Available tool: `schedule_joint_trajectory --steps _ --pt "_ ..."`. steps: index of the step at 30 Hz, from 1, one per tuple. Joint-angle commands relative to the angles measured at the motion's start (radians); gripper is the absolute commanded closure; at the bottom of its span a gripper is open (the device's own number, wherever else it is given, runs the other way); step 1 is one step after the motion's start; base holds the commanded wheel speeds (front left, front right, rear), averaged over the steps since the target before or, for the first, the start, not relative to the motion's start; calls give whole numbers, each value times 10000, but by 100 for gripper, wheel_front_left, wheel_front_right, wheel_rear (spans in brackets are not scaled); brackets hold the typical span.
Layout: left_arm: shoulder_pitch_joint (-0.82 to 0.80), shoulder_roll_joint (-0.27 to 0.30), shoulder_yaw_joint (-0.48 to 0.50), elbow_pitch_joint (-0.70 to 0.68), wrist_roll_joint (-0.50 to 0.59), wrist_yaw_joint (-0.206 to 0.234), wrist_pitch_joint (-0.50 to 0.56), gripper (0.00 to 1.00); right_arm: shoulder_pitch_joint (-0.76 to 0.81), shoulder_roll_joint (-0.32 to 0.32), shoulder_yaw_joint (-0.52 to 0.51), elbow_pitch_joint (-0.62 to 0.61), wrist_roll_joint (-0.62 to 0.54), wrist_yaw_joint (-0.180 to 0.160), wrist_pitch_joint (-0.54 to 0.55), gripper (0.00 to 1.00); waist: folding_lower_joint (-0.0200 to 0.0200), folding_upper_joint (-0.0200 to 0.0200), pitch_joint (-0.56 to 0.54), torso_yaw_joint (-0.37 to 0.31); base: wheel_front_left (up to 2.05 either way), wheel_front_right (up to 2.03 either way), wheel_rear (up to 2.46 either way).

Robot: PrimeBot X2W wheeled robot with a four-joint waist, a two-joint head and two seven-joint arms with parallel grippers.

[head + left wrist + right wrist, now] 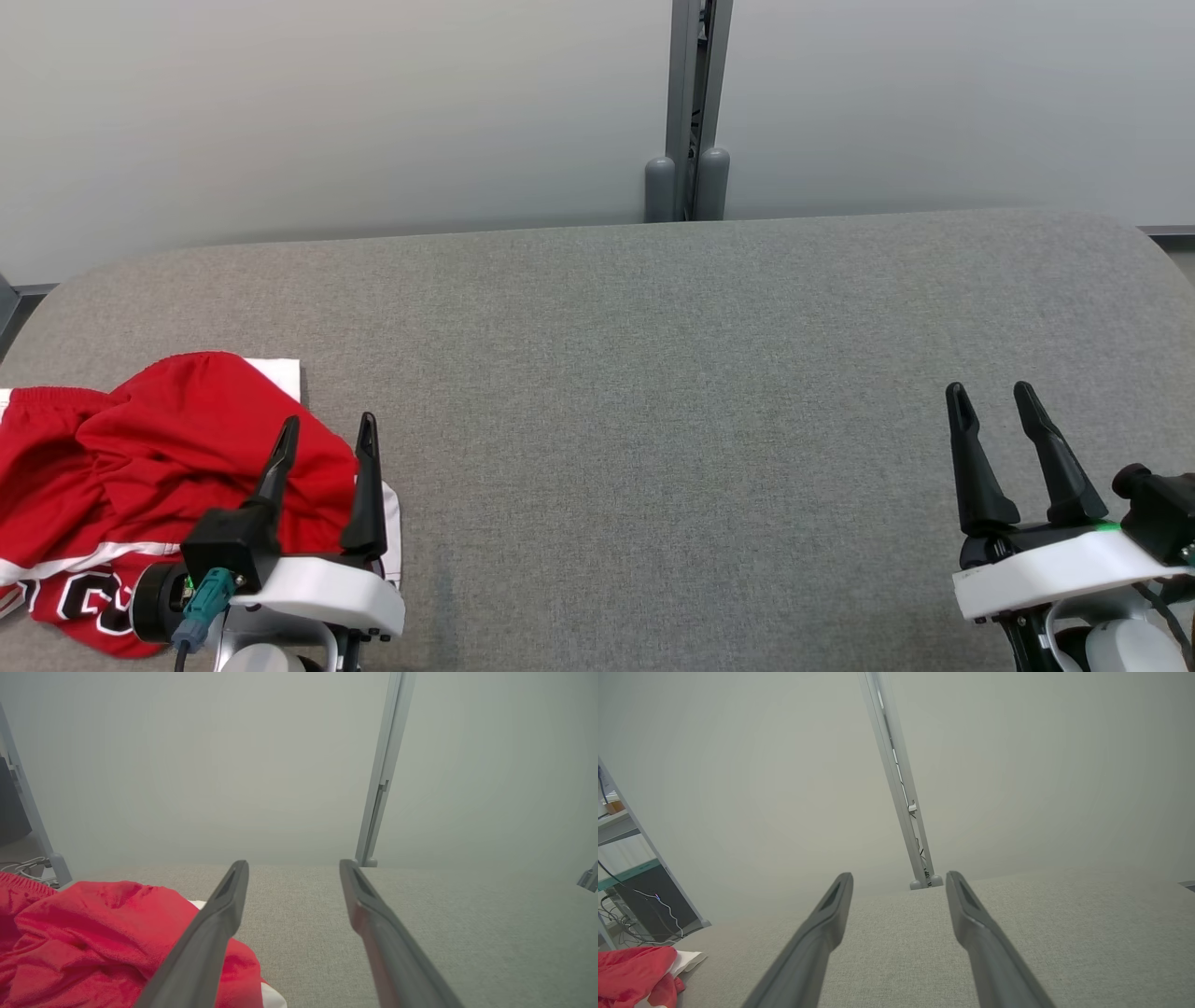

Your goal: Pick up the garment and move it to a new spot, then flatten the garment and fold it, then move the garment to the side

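Head view, and the grey counter (pixel 653 373) takes up most of the picture, wide and bare across its middle and right. Down at its near left corner lies the garment (pixel 140 448): red, crumpled in a heap, with a white stripe and lettering along its near edge. It runs right out to the left border of the picture, so I cannot tell how close it sits to the counter's edge. A white cloth (pixel 280 369) peeks out from under its far side; whether that is part of the garment I cannot tell.

The left gripper (pixel 328 420) hangs over the garment's right edge, fingers spread, nothing between them. The right gripper (pixel 988 387) waits far off on the right, also spread and empty, well apart from the fabric.

Here's the danger as I judge it. With the heap bunched like this, a pinch could catch only the top layer, and the rest would trail and tangle on the lift. A grab near the right edge could also nudge the pile leftward, possibly off the counter. And the white cloth could come up with it.
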Motion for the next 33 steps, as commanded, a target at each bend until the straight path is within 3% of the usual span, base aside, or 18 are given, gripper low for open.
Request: schedule_joint_trajectory --steps 1,23,33 --pt "-226 51 1 -69 331 68 -82 0 32 -97 22 -65 -230 44 -163 0 0 0 3 3 0 0 0" --pt "-245 61 1 59 1826 237 -300 0 103 -112 236 6 -1506 50 -725 0 0 0 29 -12 0 0 0" --pt "-250 61 -43 116 1724 273 -293 0 99 -84 197 74 -1418 40 -696 0 0 0 13 0 0 0 0"
